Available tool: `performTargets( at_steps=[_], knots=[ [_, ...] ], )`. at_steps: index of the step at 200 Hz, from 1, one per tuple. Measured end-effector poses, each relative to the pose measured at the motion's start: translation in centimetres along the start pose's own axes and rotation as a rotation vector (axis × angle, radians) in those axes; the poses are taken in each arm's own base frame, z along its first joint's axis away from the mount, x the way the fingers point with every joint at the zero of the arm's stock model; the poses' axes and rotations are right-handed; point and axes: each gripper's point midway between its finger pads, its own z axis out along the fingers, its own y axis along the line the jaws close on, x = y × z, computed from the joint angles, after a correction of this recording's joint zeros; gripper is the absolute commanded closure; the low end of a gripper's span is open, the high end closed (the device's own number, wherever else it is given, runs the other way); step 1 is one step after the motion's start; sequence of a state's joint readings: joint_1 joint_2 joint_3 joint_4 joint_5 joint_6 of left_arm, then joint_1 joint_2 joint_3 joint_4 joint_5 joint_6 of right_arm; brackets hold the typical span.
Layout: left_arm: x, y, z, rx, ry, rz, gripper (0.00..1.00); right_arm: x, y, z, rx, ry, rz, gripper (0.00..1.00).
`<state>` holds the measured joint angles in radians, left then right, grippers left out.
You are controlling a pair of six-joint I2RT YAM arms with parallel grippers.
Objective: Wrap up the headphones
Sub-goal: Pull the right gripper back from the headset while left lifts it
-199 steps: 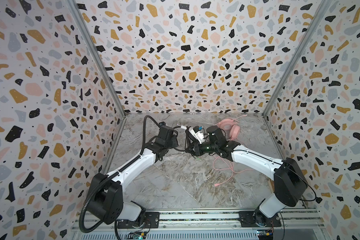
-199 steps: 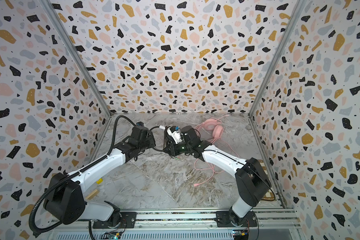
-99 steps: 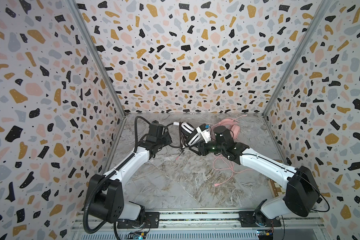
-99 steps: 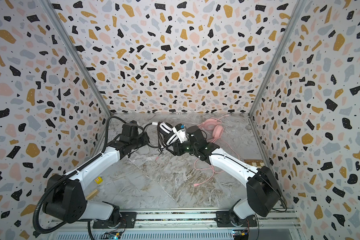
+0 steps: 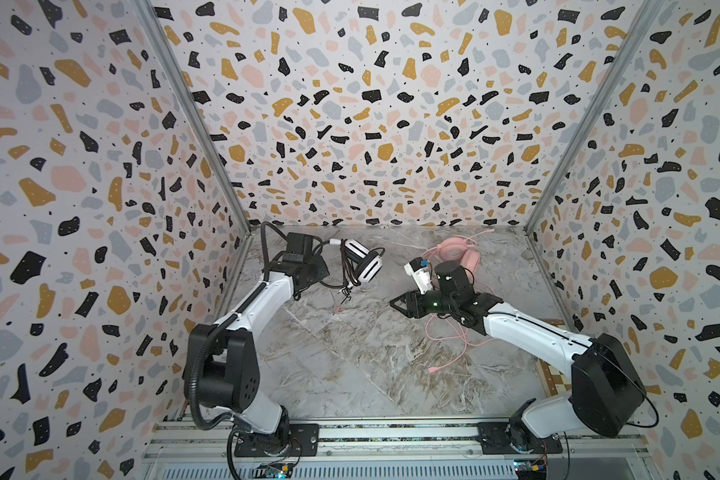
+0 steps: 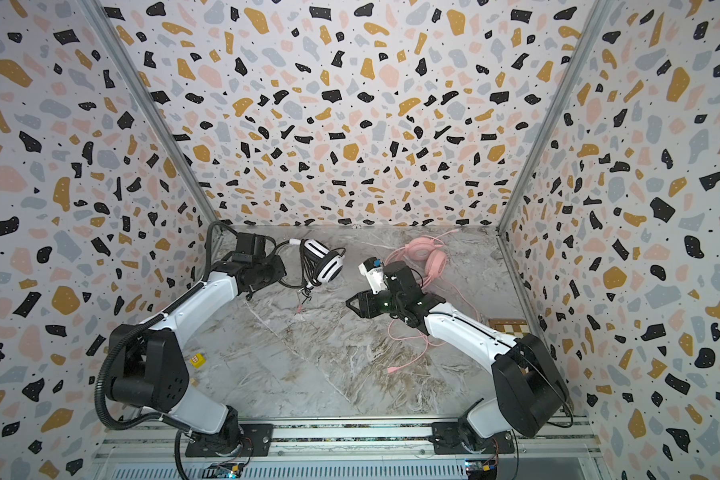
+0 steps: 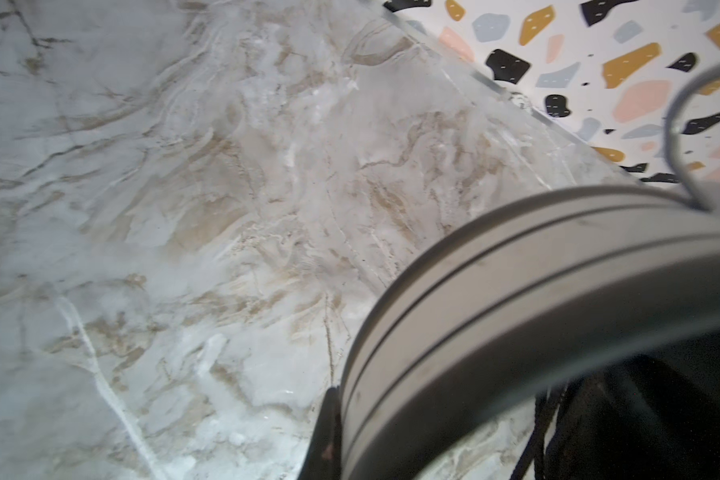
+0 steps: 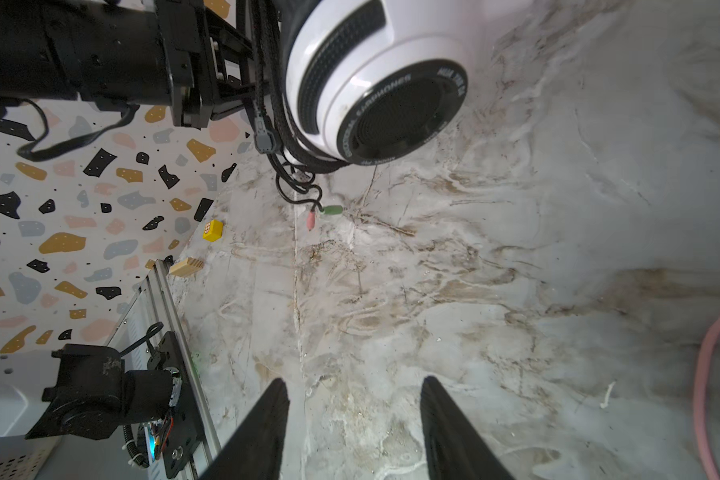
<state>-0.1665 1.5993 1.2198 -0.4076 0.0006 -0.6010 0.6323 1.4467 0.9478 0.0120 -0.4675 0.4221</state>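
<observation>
left pincer (image 5: 329, 254) pinching white headset (image 5: 364, 262) | right pincer (image 8: 355, 380) spread, empty | best bet imo: it stays back, left one sets wrapped headset down back left

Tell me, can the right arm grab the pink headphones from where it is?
Probably yes. The right gripper is open and empty, and the pink headphones lie close behind it on its own side, uncovered. It points away from them, though, so it would have to turn round first.
</observation>
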Motion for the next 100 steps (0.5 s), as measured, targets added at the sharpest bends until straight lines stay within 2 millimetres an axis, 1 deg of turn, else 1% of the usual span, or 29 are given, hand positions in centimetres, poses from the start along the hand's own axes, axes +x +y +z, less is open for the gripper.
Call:
performTargets(
  at_steps=[27, 51, 70, 100],
  knots=[
    [-0.9, 1.2, 1.2, -0.093, 0.007, -0.034, 1.00, 0.1, -0.6, -0.4, 0.002, -0.009, 0.008, 0.47],
    [-2.0, 1.6, 2.7, -0.139, 0.010, -0.077, 1.00, 0.1, -0.9, -0.8, 0.000, -0.019, 0.011, 0.47],
    [-2.7, 1.6, 4.8, -0.157, 0.024, -0.121, 1.00, 0.3, -1.0, -1.0, -0.001, -0.020, 0.015, 0.47],
    [-3.4, 2.2, 9.0, -0.177, 0.047, -0.210, 1.00, 0.3, -1.4, -1.7, 0.001, -0.031, 0.021, 0.47]
  ],
)
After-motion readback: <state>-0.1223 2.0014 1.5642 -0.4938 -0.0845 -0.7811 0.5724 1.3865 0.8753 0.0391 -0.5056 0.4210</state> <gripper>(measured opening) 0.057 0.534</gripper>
